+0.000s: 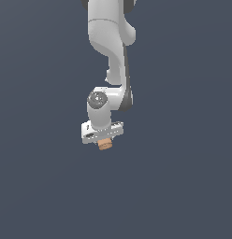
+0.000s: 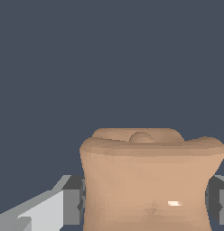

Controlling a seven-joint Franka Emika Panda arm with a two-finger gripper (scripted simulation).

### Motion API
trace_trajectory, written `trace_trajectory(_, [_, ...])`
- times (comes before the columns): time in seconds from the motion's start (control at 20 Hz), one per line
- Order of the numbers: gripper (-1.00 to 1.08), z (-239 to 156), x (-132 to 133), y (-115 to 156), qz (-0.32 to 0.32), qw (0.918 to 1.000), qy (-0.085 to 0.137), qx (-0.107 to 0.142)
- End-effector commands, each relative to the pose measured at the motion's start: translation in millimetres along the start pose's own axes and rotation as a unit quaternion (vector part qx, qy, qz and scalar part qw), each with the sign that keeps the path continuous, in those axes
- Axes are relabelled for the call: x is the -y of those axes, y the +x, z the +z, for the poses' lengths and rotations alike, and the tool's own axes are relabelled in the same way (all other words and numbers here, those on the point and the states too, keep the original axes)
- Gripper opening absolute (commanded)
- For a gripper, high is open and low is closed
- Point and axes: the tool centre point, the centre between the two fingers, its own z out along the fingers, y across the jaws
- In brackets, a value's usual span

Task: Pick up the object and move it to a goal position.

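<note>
The object (image 2: pixel 147 180), a tan-orange matte lump, fills the lower part of the wrist view: waisted sides, a flared upper rim, and a small rounded bump showing behind that rim. A grey finger pad (image 2: pixel 74 200) presses against one flank and a second pad sits at the opposite flank at the frame edge, so the end effector (image 2: pixel 145 203) is closed on the object with both pads in contact and held wide apart.

Exterior view gives what the wrist view cannot: the object (image 1: pixel 105 144) is a small stub projecting just below the white end effector (image 1: pixel 103 138), narrower than the gripper body. The fingers themselves are too small to resolve here. The uniform dark grey background carries no shadow or edge, so whether the object is lifted clear of the bench cannot be told.

Arm pose: the white arm (image 1: pixel 111 37) descends from the top of the exterior view, bends at the wrist joint (image 1: pixel 98 99), and the hand points downward, its body slightly skewed.
</note>
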Motion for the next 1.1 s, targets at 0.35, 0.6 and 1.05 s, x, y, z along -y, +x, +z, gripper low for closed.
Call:
trace_trajectory(0.35, [-1.0,-5,3,3,0.005,1.0,-0.002,-0.004])
trace_trajectory(0.6, [-1.0,-20,10,12,0.018,0.9997,-0.01,-0.015])
trace_trajectory(1.05, [-1.0,-68,35,42,0.062,0.9963,-0.034,-0.05])
